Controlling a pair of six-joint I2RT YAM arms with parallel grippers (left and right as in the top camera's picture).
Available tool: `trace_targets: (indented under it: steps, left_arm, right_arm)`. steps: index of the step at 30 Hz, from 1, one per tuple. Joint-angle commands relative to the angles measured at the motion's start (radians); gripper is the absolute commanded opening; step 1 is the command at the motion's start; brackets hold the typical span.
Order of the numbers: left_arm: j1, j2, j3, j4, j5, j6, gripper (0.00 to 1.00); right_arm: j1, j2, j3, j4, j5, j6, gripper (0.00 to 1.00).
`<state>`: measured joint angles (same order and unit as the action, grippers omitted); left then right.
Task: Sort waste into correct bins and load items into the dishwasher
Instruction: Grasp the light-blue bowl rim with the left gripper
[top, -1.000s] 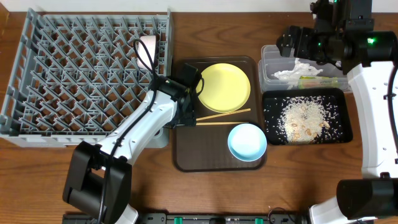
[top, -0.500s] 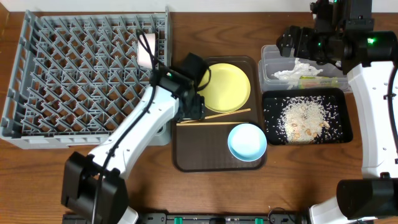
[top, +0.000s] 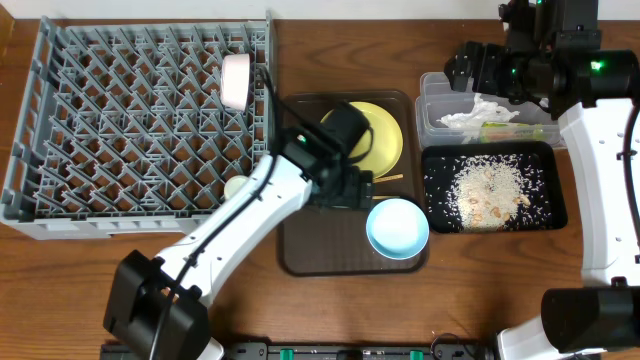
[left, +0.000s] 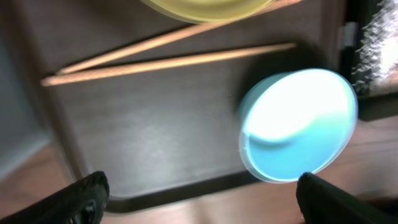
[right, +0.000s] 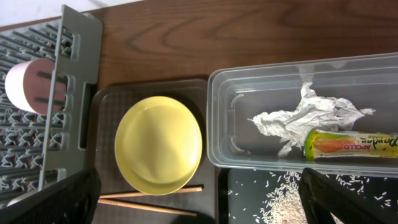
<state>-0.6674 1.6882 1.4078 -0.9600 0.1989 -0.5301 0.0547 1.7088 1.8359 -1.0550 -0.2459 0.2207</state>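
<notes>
**Left arm swings from rack (top: 100, 120) to brown tray (top: 320, 252)**

Our left arm has left the rack's edge and hangs over the brown tray at frame centre. We see the left fingers (left: 84, 196) spread wide and empty, with chopsticks (left: 168, 62) above them and the blue bowl (left: 298, 127) at right in the wrist view. Our right fingers (right: 68, 193), also spread and empty, hang over the tub (right: 216, 124) at upper right, which holds tissue (right: 298, 118) and wrapper (right: 351, 144). The black tray (top: 432, 215) carries rice (top: 485, 190); the cup (top: 236, 81) sits in the rack.

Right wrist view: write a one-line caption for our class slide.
Clear tub holding crumpled tissue and snack wrapper, beside a yellow plate on the brown tray.
</notes>
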Motion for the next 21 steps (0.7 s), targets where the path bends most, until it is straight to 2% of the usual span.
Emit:
trace_targets:
  steps: [1, 4, 7, 11, 15, 19, 21]
  left_arm:
    - [-0.034, -0.009, -0.039, 0.071, 0.055, -0.129, 0.97]
    - [-0.055, -0.008, -0.073, 0.145, 0.05, -0.178, 0.96]
    - [-0.064, 0.0, -0.104, 0.19, 0.017, -0.202, 0.88]
    - [-0.063, 0.042, -0.132, 0.229, 0.011, -0.219, 0.87]
    - [-0.064, 0.103, -0.133, 0.244, 0.056, -0.231, 0.86]
    - [-0.063, 0.157, -0.133, 0.259, 0.098, -0.223, 0.82]
    - [-0.059, 0.169, -0.133, 0.259, 0.114, -0.223, 0.75]
  right_arm:
    - [0.006, 0.006, 0.0, -0.001, 0.003, 0.007, 0.99]
    - [0.006, 0.006, 0.0, -0.001, 0.003, 0.007, 0.99]
    - [0.006, 0.006, 0.0, -0.001, 0.003, 0.007, 0.99]
    - [0.006, 0.006, 0.0, -0.001, 0.003, 0.007, 0.99]
    - [0.006, 0.006, 0.0, -0.001, 0.003, 0.007, 0.99]
    - [0.006, 0.006, 0.0, -0.001, 0.003, 0.007, 0.99]
    - [0.006, 0.006, 0.0, -0.001, 0.003, 0.007, 0.99]
